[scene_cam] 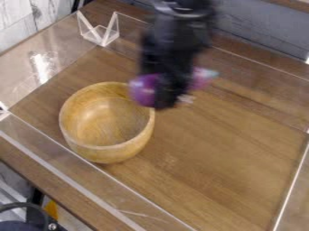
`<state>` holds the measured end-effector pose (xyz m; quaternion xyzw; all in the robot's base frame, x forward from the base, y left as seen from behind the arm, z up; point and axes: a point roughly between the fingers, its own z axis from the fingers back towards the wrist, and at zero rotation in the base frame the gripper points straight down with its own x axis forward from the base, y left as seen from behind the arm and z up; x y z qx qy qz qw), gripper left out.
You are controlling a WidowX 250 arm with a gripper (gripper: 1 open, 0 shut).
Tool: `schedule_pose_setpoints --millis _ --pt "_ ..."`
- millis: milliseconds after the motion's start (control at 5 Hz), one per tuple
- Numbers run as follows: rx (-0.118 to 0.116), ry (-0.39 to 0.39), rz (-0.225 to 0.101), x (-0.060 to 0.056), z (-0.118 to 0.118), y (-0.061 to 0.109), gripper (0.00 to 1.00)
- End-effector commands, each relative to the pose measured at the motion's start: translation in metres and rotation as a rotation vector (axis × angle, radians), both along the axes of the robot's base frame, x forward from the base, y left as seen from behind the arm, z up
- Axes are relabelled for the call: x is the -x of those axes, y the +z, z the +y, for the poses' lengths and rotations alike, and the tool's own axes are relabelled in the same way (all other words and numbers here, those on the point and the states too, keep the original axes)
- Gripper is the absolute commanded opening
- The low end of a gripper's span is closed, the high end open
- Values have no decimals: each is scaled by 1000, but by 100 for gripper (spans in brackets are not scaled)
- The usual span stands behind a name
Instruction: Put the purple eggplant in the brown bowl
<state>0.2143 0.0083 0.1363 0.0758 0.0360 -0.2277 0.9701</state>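
The purple eggplant (146, 89) hangs in the air, blurred by motion, with my gripper (154, 90) shut on it. The black arm comes down from the top of the frame, its fingers pointing downward. The brown bowl (107, 120) sits on the wooden table at the left, round and light-coloured with nothing inside. The eggplant is just over the bowl's far right rim, above the table and touching nothing.
Low clear plastic walls (72, 180) fence the wooden table (229, 153) on all sides. A clear plastic triangular piece (99, 29) stands at the back left corner.
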Motion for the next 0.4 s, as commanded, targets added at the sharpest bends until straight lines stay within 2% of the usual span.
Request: schedule_pose_setpoints --millis 0,200 --pt "14 9 -48 7 32 -2 0" --pt "21 18 -54 13 56 -13 0"
